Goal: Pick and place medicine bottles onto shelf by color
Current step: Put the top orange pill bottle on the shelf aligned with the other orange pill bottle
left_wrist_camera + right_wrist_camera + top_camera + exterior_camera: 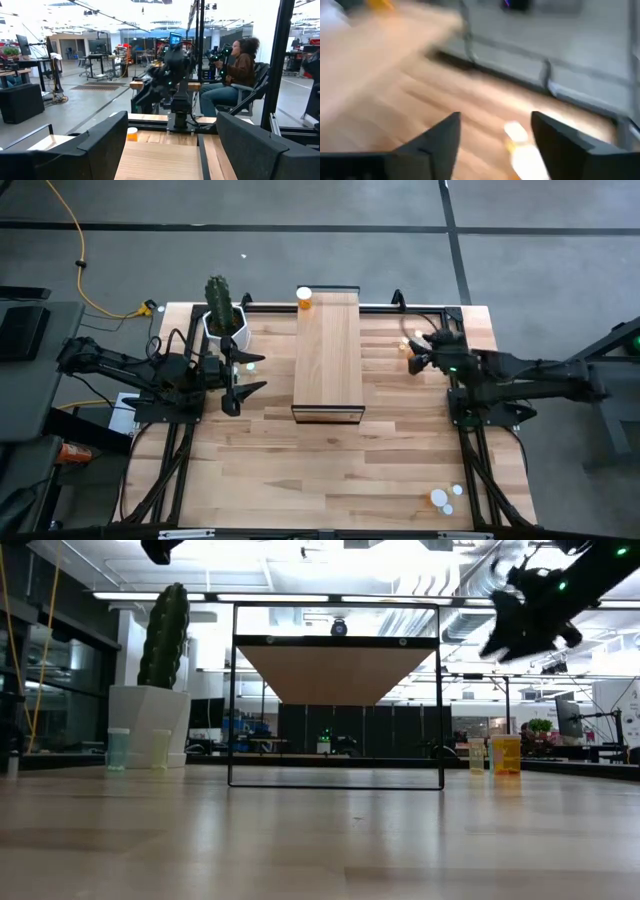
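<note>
Plank tabletop (330, 470) in an open workshop; right gripper (495, 140) is seen spread, empty, above bottles (408, 346) near the right edge.

Two robot arms (130, 370) (540, 375), one shelf (328, 355), one potted cactus (218, 305); three orange bottles (303, 298) (506, 754), three pale green bottles (118, 750) (160, 749) (477, 755), two white-capped bottles (440, 498) (457, 491) of unclear colour.

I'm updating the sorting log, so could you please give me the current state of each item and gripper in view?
Orange bottle on shelf: upright at the far end, capped.
Shelf: standing, otherwise bare.
Bottles right of shelf: upright on table.
Pale green bottles: upright on table by the cactus pot.
Bottles at near right corner: on table.
Right gripper: open, empty, above the bottles.
Left gripper: open, empty, left of the shelf.
</note>
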Available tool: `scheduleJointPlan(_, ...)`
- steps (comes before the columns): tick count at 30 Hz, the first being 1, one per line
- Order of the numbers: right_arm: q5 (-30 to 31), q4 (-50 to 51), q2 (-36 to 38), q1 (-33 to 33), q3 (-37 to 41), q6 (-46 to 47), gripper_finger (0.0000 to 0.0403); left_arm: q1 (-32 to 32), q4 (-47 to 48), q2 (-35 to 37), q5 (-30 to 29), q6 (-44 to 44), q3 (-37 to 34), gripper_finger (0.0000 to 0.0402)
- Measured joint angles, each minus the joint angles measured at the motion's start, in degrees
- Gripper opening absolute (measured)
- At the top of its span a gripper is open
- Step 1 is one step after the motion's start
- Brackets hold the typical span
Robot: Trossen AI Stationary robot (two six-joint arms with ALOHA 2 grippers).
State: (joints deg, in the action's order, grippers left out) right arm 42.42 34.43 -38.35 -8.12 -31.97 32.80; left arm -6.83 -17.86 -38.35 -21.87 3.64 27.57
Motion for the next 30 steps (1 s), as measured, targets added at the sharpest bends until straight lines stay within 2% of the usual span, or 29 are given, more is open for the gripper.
scheduleJointPlan(3, -3.3, 8.7, -5.9, -3.9, -2.8, 5.9, 0.0274, 0.0, 0.0, 0.0, 0.0, 0.0, 0.0, 0.0294)
scheduleJointPlan(6, -8.4, 11.0, -10.5, -7.8, -3.2, 7.7, 0.0285, 0.0, 0.1, 0.0, 0.2, 0.0, 0.0, 0.0294)
scheduleJointPlan(9, -11.8, 9.9, -14.3, -11.4, -2.9, 6.9, 0.0286, 0.0, 0.1, 0.0, 0.2, 0.0, 0.0, 0.0294)
scheduleJointPlan(17, -13.2, 8.1, -20.6, -18.6, -2.9, 4.1, 0.0286, 0.0, 0.1, 0.0, 0.2, 0.0, 0.0, 0.0294)
scheduleJointPlan(24, -19.7, 2.6, -25.3, -22.8, -2.9, -3.1, 0.0286, 0.0, 0.1, 0.0, 0.2, -0.4, 0.0, 0.0294)
scheduleJointPlan(30, -19.9, 2.0, -30.1, -25.8, -2.8, -4.7, 0.0286, 0.0, 0.1, 0.0, 0.2, -0.4, 0.0, 0.0294)
